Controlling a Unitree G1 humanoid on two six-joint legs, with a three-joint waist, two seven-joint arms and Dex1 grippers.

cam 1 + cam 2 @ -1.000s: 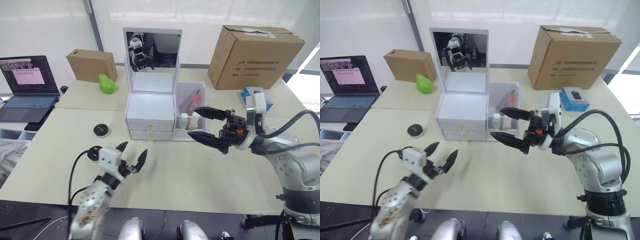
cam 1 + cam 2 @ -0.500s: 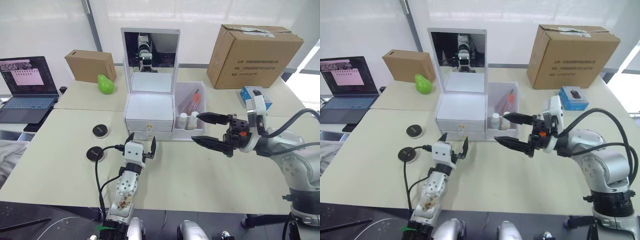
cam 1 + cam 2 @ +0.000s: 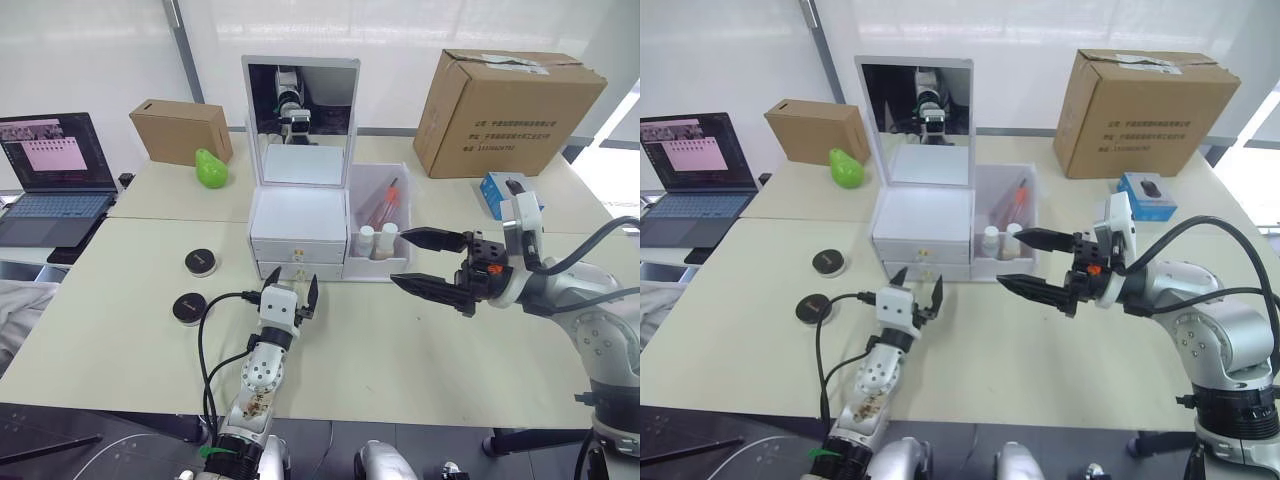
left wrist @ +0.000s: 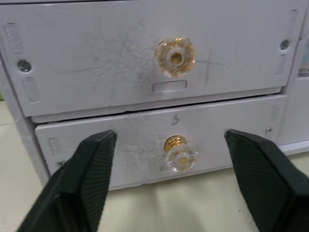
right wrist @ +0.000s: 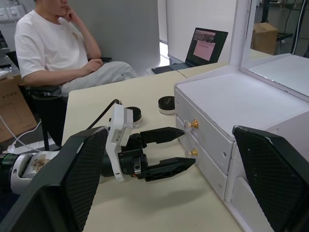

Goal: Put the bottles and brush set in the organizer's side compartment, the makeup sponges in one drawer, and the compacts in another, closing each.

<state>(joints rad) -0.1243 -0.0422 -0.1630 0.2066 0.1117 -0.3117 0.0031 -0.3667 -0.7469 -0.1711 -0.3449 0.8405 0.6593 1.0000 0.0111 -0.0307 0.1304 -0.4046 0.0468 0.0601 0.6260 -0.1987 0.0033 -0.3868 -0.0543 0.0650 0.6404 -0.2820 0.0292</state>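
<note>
The white organizer (image 3: 298, 215) with its mirror stands mid-table. Two small bottles (image 3: 377, 241) and the brush set (image 3: 388, 203) sit inside the side compartment (image 3: 402, 225). Two black compacts (image 3: 202, 262) (image 3: 188, 306) lie on the table to its left. My left gripper (image 3: 291, 288) is open just in front of the lower drawer, and its fingers straddle that drawer's gold knob (image 4: 179, 153) without touching it. The lower drawer stands slightly proud of the upper one. My right gripper (image 3: 415, 263) hovers open and empty, right of the side compartment. The makeup sponges are out of view.
A laptop (image 3: 55, 165), a small cardboard box (image 3: 183, 130) and a green pear-shaped object (image 3: 212, 167) lie at the back left. A large cardboard box (image 3: 510, 100) and a blue box (image 3: 497, 190) are at the back right. A person (image 5: 58, 43) sits beyond the table's left side.
My left gripper has moved forward and to the right, from just front-left of the drawers up to the lower drawer. The right gripper has drawn back slightly to the right.
</note>
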